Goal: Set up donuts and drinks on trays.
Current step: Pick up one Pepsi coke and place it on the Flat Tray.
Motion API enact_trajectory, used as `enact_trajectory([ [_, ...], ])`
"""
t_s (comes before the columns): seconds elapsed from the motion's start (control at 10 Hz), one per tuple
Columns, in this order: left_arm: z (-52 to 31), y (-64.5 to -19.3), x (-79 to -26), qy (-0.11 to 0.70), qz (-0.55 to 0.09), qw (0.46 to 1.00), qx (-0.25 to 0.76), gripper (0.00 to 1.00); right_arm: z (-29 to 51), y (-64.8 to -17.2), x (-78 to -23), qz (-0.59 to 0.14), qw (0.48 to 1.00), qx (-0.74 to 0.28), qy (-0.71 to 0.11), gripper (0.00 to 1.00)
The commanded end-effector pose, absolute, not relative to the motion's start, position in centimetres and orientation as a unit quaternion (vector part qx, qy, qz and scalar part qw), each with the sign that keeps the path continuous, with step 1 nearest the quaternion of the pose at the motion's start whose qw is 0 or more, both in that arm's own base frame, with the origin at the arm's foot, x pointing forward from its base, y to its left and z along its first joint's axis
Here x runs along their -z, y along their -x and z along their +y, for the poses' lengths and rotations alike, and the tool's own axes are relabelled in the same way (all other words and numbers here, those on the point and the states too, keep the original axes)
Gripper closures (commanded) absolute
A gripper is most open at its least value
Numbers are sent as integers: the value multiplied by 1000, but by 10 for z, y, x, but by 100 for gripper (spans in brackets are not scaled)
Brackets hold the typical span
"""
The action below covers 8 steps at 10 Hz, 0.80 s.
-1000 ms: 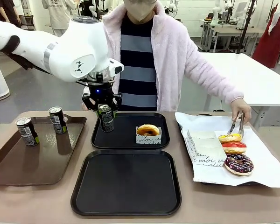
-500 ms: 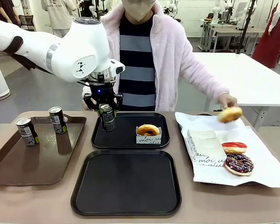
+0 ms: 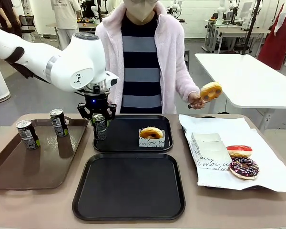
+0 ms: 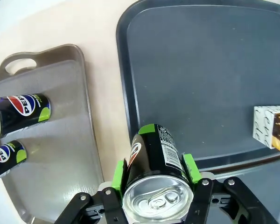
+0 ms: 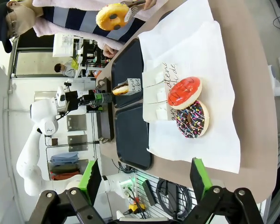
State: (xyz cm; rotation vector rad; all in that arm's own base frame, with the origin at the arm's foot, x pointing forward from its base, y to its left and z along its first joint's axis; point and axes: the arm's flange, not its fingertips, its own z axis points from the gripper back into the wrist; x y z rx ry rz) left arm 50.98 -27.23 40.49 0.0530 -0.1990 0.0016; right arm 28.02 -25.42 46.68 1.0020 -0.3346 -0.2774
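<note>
My left gripper (image 3: 99, 118) is shut on a dark can (image 3: 100, 128) held upright at the left rim of the far black tray (image 3: 133, 149). From the left wrist, the can (image 4: 155, 161) sits between the green pads (image 4: 190, 167), over the tray's (image 4: 200, 70) left part. A glazed donut in a white sleeve (image 3: 151, 136) rests on that tray. The near black tray (image 3: 128, 187) is bare. A person holds a yellow-iced donut (image 3: 210, 90) in tongs above the table. My right gripper (image 5: 146, 179) is open, off the table's right end.
A brown tray (image 3: 9, 171) at the left holds two more cans (image 3: 27, 134) (image 3: 59, 122). On white paper (image 3: 271, 171) at the right lie a red-iced donut (image 3: 239, 150), a chocolate sprinkled donut (image 3: 244, 168) and folded paper sleeves (image 3: 209, 150).
My left gripper carried the can leftward, from inside the far tray to its left rim. The person lifted the yellow donut off the paper with tongs and raised it toward the middle.
</note>
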Motion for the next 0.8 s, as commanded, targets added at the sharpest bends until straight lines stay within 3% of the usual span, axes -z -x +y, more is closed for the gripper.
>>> enact_trajectory([
  [0.0,-281,-513,-404,-33,-118,992,-20,42,-255,-281,-467,-166,850,128,-483,0],
  [0.7,-283,-522,-383,5,-86,996,-14,42,-255,-281,-467,-166,850,128,-483,0],
])
